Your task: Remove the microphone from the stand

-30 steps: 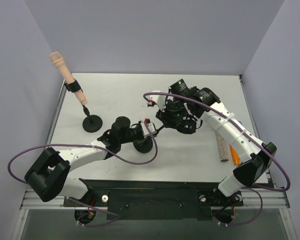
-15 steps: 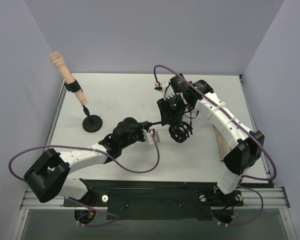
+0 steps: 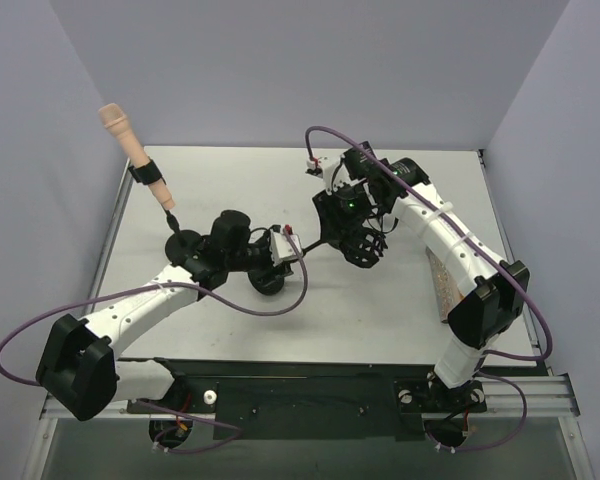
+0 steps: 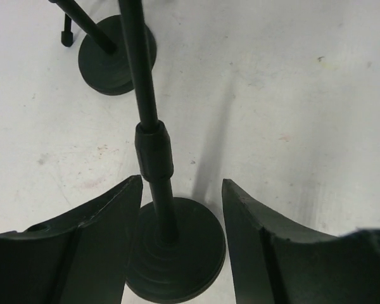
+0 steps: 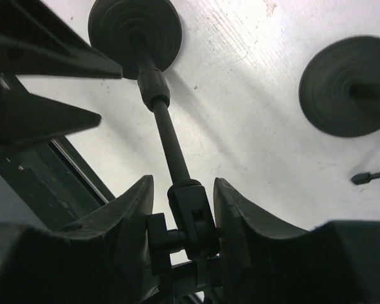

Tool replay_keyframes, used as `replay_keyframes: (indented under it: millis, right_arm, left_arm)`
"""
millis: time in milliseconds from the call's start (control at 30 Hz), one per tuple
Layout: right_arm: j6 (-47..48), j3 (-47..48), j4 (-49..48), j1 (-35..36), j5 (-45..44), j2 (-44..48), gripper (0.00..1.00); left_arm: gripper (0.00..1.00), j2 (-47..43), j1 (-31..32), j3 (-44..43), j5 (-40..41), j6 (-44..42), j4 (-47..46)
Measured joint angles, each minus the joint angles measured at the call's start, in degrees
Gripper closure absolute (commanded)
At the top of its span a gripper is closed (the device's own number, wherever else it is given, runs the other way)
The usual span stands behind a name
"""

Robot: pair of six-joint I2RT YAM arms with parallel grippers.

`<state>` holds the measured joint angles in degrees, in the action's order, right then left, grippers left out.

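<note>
At mid-table, left gripper (image 4: 182, 187) wide astride the stand (image 4: 153, 152) — right gripper (image 5: 183, 189) tight on its top clip (image 5: 191, 218)

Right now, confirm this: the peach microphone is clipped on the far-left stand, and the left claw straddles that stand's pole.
Not quite. The left claw straddles the pole of the other, empty stand nearer centre, as the left wrist view shows. The peach microphone is clipped on the far-left stand.
</note>
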<state>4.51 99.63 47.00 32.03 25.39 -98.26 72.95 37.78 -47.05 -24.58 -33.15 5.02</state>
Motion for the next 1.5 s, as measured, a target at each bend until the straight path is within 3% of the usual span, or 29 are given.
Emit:
replay_keyframes:
  millis: [167,467,733,767,833,867,967,1100,1233,1300,1333,1400,1500]
  right_arm:
    - [12.79,-2.34,-1.31,1.9,1.9,1.81,1.0]
    - [26.56,-10.21,-5.62,9.81,-0.48,9.05,1.0]
    - [34.01,-10.19,-6.8,11.5,-1.33,9.64,1.0]
    - [34.18,-10.19,-6.78,11.45,-1.33,9.64,1.0]
    - [34.14,-10.19,-6.75,11.45,-1.29,9.64,1.0]
    - [33.83,-10.19,-6.47,11.41,-1.25,9.64,1.0]
    - [29.94,-9.35,-5.86,10.91,-1.64,8.83,1.0]
    - [14.25,1.11,1.73,8.87,-2.25,1.27,1.0]
    - [-1.33,4.63,2.69,5.73,-0.85,-3.98,1.0]
    - [-6.05,4.31,1.6,4.72,-0.15,-4.39,1.0]
    - [-7.43,4.13,1.18,4.61,-0.07,-4.37,1.0]
    - [-8.44,3.98,0.63,4.66,-0.07,-4.31,1.0]
    - [-7.28,3.96,-0.28,4.57,-0.11,-4.26,1.0]
  left_arm:
    - [0.37,0.33,-5.55,-6.88,-11.65,2.95,9.77]
    - [0.39,2.03,-7.13,-1.99,-22.64,5.22,4.11]
    - [0.62,7.06,-5.18,2.82,-19.98,4.07,-7.48]
    - [0.67,7.1,-5.18,3.02,-19.45,3.08,-7.65]
    - [0.92,6.78,-5.03,3.32,-18.62,1.53,-7.8]
    - [1.0,6.36,-4.79,3.67,-17.49,0.68,-8.13]
    - [1.0,3.56,-2.54,7.3,-10.34,-0.37,-12.76]
    - [1.0,0.07,9.16,21.09,20.37,-0.57,-38.32]
    - [1.0,2.56,13.03,22.64,36.13,0.76,-43.74]
    - [0.66,2.8,13.73,22.45,38.66,1.84,-43.45]
    - [0.4,2.71,13.84,22.12,39.15,2.54,-42.84]
    - [0.26,1.66,13.42,21.16,38.18,3.45,-39.52]
    - [0.22,-3.32,10.43,19.8,29.99,5.35,-29.83]
